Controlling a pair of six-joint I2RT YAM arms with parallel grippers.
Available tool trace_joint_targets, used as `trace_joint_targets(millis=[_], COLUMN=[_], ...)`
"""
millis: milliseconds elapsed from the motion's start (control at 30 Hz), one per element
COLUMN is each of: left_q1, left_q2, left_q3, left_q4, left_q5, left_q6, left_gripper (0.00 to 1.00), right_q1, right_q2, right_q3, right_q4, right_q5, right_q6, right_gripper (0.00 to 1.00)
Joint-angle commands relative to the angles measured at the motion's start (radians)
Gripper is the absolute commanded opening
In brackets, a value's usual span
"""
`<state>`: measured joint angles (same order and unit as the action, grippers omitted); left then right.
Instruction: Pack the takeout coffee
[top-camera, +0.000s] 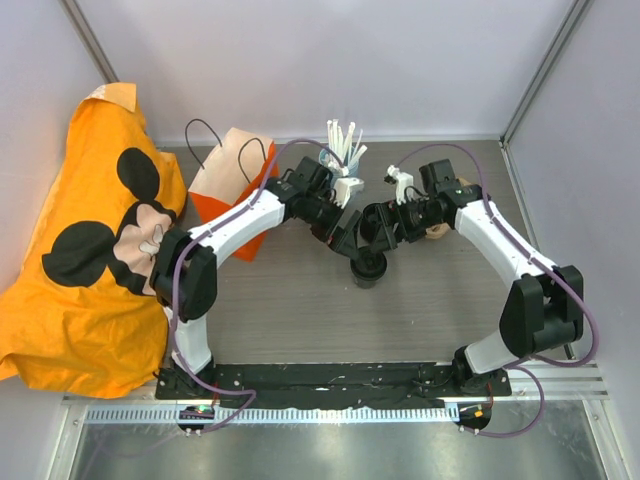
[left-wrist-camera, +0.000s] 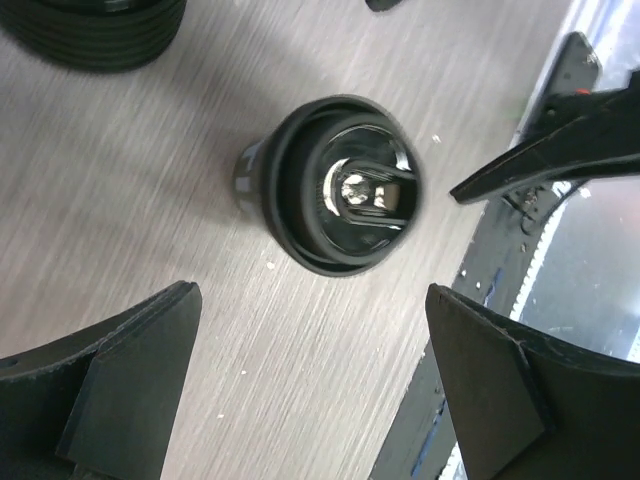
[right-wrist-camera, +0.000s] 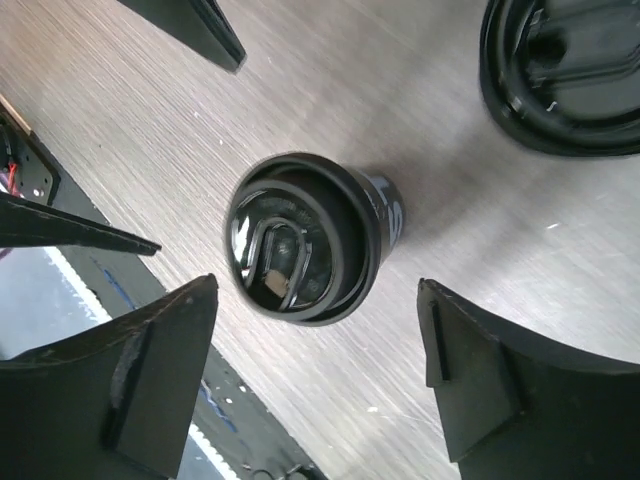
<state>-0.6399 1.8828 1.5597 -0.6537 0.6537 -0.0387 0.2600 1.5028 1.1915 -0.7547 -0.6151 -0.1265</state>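
My left pincer (left-wrist-camera: 310, 300) stands spread to its full width and holds nothing. The lidded black coffee cup (left-wrist-camera: 335, 185) stands upright on the table (left-wrist-camera: 150, 200) below it. In the left wrist view the cup sits just beyond the gap between my fingers (left-wrist-camera: 130, 380), touching neither. My right pincer (right-wrist-camera: 315, 290) is also spread wide and empty. In its view the cup (right-wrist-camera: 300, 240) lies between the finger pads and a little past them, clear of both. From above, both pincers meet over the middle of the table, with the cup (top-camera: 368, 270) just on their near side. The orange paper bag (top-camera: 232, 185) stands far left, well apart from the cup.
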Motion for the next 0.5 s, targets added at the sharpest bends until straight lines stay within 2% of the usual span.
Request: trace_joint_targets(millis=[0, 167, 267, 333, 367, 467], left_q1=[0.022, 0.065, 0.100, 0.133, 0.149, 0.215], left_q2=[-0.080, -0.129, -0.149, -0.169, -0.178, -0.234], left_q3=[0.112, 0.223, 0.290, 0.353, 0.367, 0.413], left_q4=[-0.128, -0.251, -0.325, -0.383, -0.394, -0.429], left_q5=[0.084, 0.049, 0.005, -0.034, -0.042, -0.045], left_q6=[0.089, 0.141, 0.157, 0.177, 0.181, 0.203], left_gripper=[1.00, 1.00, 1.00, 1.00, 1.00, 1.00], right_q1=[0.004, 0.008, 0.021, 0.039, 0.066, 0.163], right_q2=[-0.065, -0.047, -0.042, -0.050, -0.055, -0.072], right_q3=[0.169, 0.350, 0.398, 0.401, 0.396, 0.364], right_q4=[-0.167, -0.380, -0.417, -0.452, -0.477, -0.498], right_q5=[0.040, 0.067, 0.110, 0.129, 0.141, 0.207], right_q6=[-0.157, -0.459, -0.588, -0.657, -0.727, -0.797], right_gripper=[0.90, 0.89, 0.89, 0.89, 0.89, 0.88])
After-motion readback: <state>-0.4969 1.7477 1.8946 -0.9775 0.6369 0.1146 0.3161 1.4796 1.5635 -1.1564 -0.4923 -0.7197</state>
